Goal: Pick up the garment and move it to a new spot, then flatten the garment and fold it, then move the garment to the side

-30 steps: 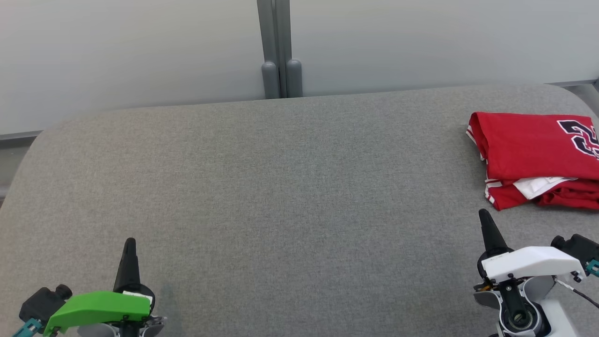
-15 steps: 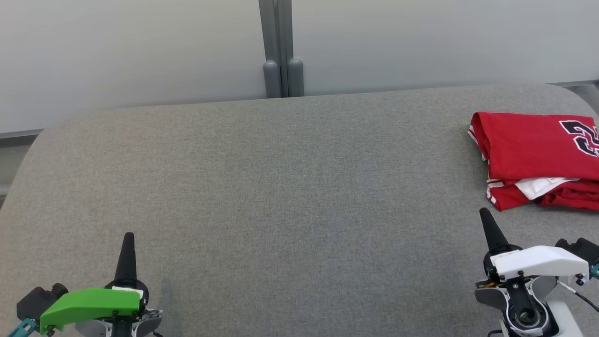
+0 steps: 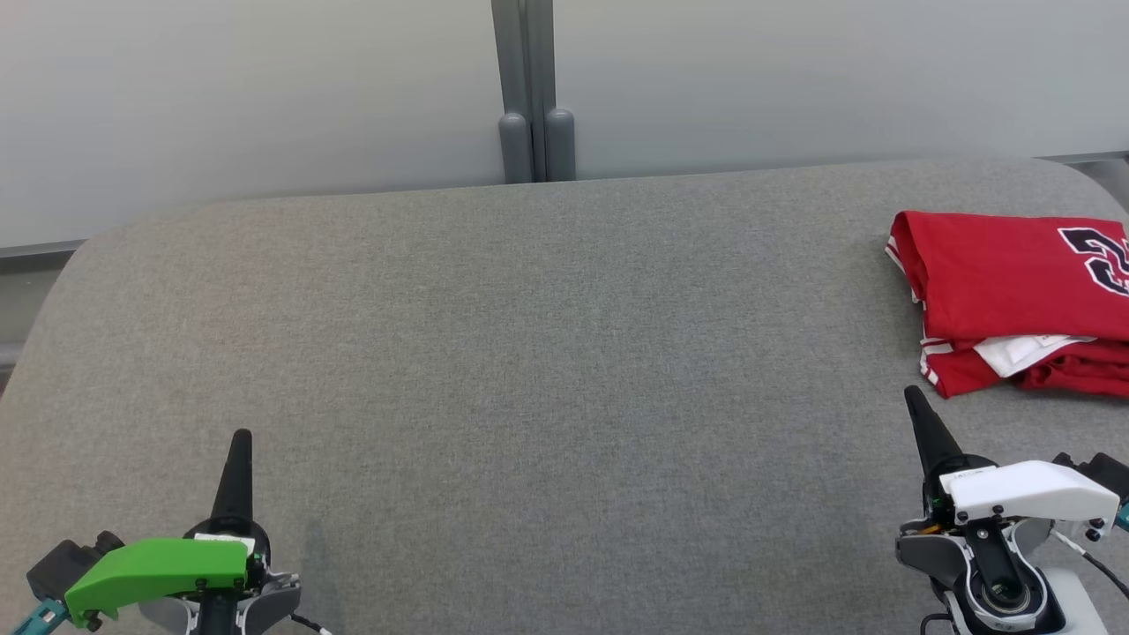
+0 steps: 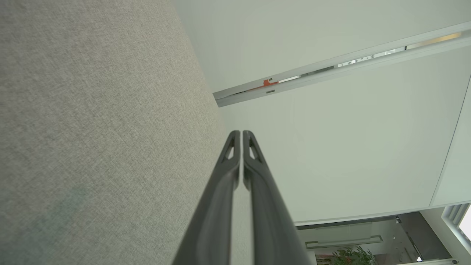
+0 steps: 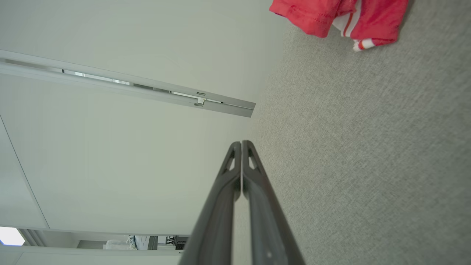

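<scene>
A folded red garment (image 3: 1005, 291) with a dark number and white trim lies at the far right of the grey table (image 3: 547, 370), partly cut off by the picture's edge. Its edge also shows at the top of the right wrist view as the red garment (image 5: 342, 16). My right gripper (image 3: 911, 397) is shut and empty, just in front of the garment's near edge, apart from it. In the right wrist view its fingertips (image 5: 241, 144) meet. My left gripper (image 3: 241, 437) is shut with nothing in it at the lower left; its fingers (image 4: 241, 134) are closed together.
A pale wall with a grey vertical post (image 3: 534, 97) stands behind the table's rounded far edge. The grey cloth surface stretches wide between the two grippers.
Both arms have moved up very slightly in the view. The picture has shifted a little to the right. The garment has stayed in place.
</scene>
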### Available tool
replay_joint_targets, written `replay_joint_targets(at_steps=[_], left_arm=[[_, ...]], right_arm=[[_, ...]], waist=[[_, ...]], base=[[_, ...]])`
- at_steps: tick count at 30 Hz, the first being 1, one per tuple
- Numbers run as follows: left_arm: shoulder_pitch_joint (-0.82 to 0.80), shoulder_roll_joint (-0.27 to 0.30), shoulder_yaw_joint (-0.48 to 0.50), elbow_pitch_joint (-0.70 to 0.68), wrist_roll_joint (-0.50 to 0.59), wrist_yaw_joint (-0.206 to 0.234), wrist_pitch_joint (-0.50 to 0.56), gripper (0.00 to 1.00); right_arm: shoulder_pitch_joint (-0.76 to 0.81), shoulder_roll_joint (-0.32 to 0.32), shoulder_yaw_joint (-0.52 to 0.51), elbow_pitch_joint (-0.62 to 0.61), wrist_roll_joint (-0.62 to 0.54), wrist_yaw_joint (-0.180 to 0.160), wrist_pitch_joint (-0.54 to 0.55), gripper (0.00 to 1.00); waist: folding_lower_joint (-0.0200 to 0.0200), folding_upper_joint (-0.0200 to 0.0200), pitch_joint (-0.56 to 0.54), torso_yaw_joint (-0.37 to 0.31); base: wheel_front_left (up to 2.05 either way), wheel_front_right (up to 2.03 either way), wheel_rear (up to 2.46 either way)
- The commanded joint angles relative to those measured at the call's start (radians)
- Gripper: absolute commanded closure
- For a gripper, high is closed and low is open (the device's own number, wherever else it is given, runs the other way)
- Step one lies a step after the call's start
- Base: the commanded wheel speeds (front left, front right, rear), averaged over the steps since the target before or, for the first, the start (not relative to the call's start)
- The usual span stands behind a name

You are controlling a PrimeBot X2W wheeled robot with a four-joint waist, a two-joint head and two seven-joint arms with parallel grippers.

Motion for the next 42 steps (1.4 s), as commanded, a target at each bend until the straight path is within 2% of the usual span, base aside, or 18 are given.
replay_joint_targets(at_steps=[1, 33, 42], left_arm=[[-0.025, 0.008, 0.005, -0.009, -0.023, -0.006, 0.005, 1.00], [-0.040, 0.010, 0.022, -0.016, -0.246, -0.014, 0.068, 1.00], [-0.040, 0.010, 0.023, -0.017, -0.267, -0.015, 0.076, 1.00]], right_arm=[[0.008, 0.000, -0.005, -0.011, 0.023, 0.000, 0.006, 1.00], [0.022, 0.010, -0.032, -0.046, 0.260, 0.000, 0.069, 1.00], [0.023, 0.011, -0.035, -0.050, 0.289, 0.000, 0.076, 1.00]], waist=[[0.0000, 0.0000, 0.000, 0.000], [0.0000, 0.0000, 0.005, 0.010], [0.0000, 0.0000, 0.005, 0.011]], base=[[0.00, 0.00, 0.00], [0.00, 0.00, 0.00], [0.00, 0.00, 0.00]])
